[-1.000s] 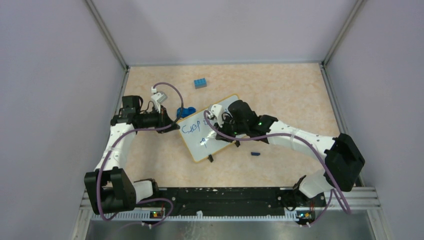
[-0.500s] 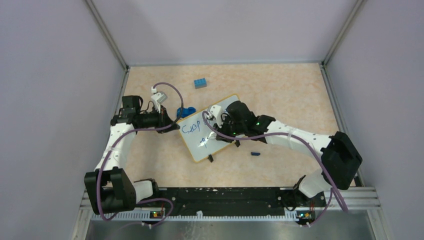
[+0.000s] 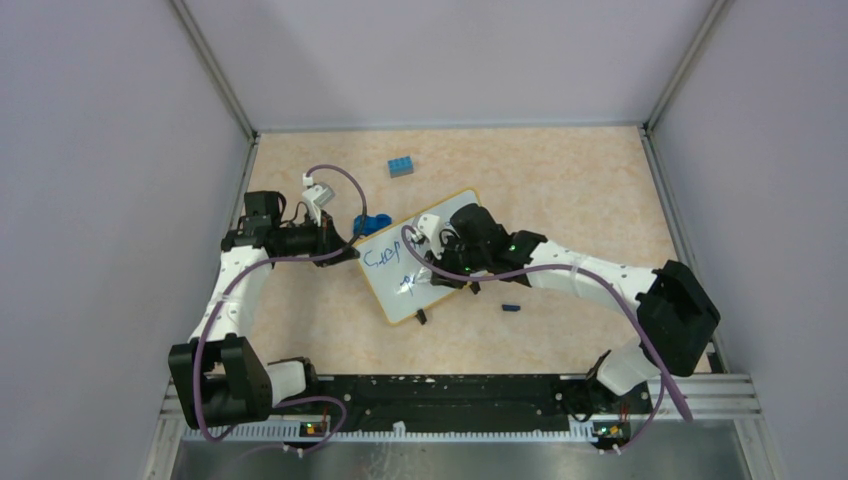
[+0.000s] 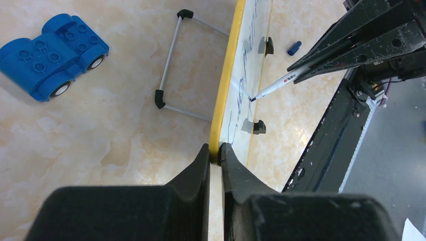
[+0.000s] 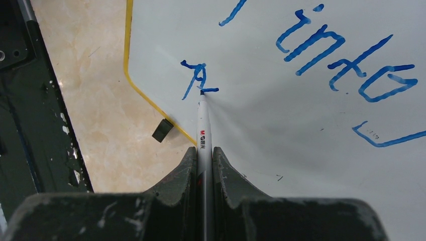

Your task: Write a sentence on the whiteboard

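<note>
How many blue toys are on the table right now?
2. A blue brick lies toward the far wall, apart from everything. A blue toy car sits beside the whiteboard's far left corner. Any others would be hidden from these views.

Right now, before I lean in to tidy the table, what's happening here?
The left end effector pinches the whiteboard by its yellow edge, apparently to steady it. The right end effector holds a marker with its tip on the board, starting a second line under the blue writing. A blue toy car sits near the board.
</note>
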Controlling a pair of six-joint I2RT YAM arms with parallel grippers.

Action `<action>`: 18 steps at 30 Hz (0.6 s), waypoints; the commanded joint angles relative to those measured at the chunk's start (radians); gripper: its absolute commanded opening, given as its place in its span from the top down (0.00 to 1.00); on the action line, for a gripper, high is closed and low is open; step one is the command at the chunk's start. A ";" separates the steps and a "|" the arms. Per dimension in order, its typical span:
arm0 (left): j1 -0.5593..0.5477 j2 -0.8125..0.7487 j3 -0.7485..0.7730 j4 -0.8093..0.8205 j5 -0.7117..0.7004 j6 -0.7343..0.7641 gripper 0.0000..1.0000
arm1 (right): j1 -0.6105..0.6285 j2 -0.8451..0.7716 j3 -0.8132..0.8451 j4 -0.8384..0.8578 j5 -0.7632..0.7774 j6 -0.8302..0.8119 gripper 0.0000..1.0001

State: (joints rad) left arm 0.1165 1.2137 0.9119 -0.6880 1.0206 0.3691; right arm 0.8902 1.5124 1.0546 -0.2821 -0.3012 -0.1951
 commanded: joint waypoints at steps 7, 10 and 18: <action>-0.008 0.006 -0.022 -0.005 -0.031 0.040 1.00 | -0.006 -0.027 0.000 -0.018 0.056 -0.033 1.00; -0.008 0.007 -0.021 -0.005 -0.030 0.039 1.00 | -0.021 -0.038 0.001 -0.025 0.066 -0.037 1.00; -0.008 0.007 -0.019 -0.005 -0.030 0.037 1.00 | -0.033 -0.040 0.033 -0.022 0.088 -0.037 1.00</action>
State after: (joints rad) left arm 0.1165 1.2137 0.9119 -0.6880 1.0225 0.3691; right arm 0.8742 1.5024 1.0546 -0.3241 -0.2806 -0.2138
